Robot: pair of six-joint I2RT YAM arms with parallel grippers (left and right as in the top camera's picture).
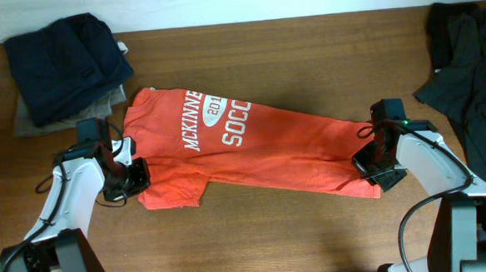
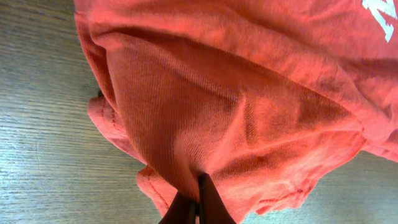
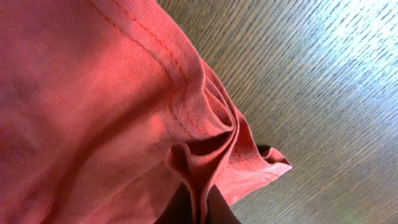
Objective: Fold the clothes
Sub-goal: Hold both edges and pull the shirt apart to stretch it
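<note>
The red-orange T-shirt (image 1: pixel 252 148) with white lettering lies stretched lengthwise across the middle of the wooden table, partly folded. My left gripper (image 1: pixel 130 177) is shut on the shirt's left end near a sleeve; in the left wrist view the fingers (image 2: pixel 198 202) pinch a fold of the red fabric (image 2: pixel 236 106). My right gripper (image 1: pixel 371 164) is shut on the shirt's right end at the hem; in the right wrist view the fingers (image 3: pixel 199 208) clamp a bunched pleat of hem fabric (image 3: pixel 93 106).
A stack of dark navy and grey folded clothes (image 1: pixel 66 66) sits at the back left. A black garment (image 1: pixel 469 74) lies crumpled at the back right. Bare wooden table (image 1: pixel 265 235) lies in front of the shirt.
</note>
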